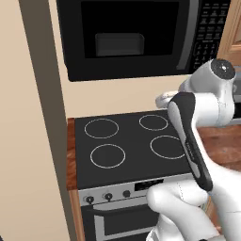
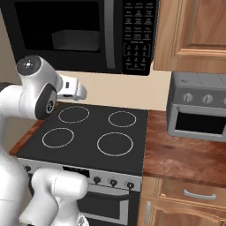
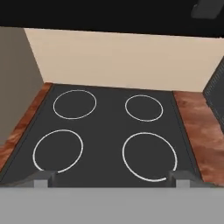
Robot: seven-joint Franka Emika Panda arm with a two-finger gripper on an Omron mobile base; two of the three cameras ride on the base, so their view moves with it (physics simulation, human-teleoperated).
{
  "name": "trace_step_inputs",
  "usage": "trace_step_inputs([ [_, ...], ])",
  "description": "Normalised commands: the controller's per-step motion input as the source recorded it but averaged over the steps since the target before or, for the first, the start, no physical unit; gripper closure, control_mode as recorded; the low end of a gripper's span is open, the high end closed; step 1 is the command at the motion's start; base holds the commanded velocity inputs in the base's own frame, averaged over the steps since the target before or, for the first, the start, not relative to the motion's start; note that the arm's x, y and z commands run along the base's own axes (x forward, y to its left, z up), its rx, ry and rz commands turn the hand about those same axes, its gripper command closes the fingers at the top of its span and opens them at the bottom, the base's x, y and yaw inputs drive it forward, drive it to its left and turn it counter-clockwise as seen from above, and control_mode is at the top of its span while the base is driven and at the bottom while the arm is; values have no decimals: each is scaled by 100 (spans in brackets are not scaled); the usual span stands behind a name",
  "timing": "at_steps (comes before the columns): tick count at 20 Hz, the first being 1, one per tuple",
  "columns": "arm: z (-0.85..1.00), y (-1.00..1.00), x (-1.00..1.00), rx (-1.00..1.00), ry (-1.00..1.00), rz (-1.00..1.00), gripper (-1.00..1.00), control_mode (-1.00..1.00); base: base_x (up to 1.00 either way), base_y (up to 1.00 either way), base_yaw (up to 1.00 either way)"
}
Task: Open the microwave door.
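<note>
While microwave door (image 1: 129, 35) sits closed (one) — four burner rings (image 3: 75, 104) | jaws spread.

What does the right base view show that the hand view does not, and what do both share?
Right base view alone: the microwave door, shut, its grey handle strip, the keypad and the grey toaster oven. Hand view alone: the gripper, its fingertips spread wide, above the stove. Both: the black cooktop with four rings, wooden counter beside it and the beige wall behind.
</note>
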Motion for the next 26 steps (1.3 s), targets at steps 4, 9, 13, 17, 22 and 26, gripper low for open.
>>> trace_step_inputs([
  [4, 85, -65, -71, 6, -71, 0, -100, -100, 0, 0, 0],
  [9, 95, -63, -40, 10, -56, 0, -100, -100, 0, 0, 0],
  [13, 63, -52, -14, 7, -52, 0, -100, -100, 0, 0, 0],
  [17, 32, -28, 14, 3, -45, 0, -100, -100, 0, 0, 0],
  [22, 10, -16, 38, 1, -28, 0, -100, -100, 0, 0, 0],
  [26, 1, -3, 56, 0, 1, 0, -100, -100, 0, 0, 0],
])
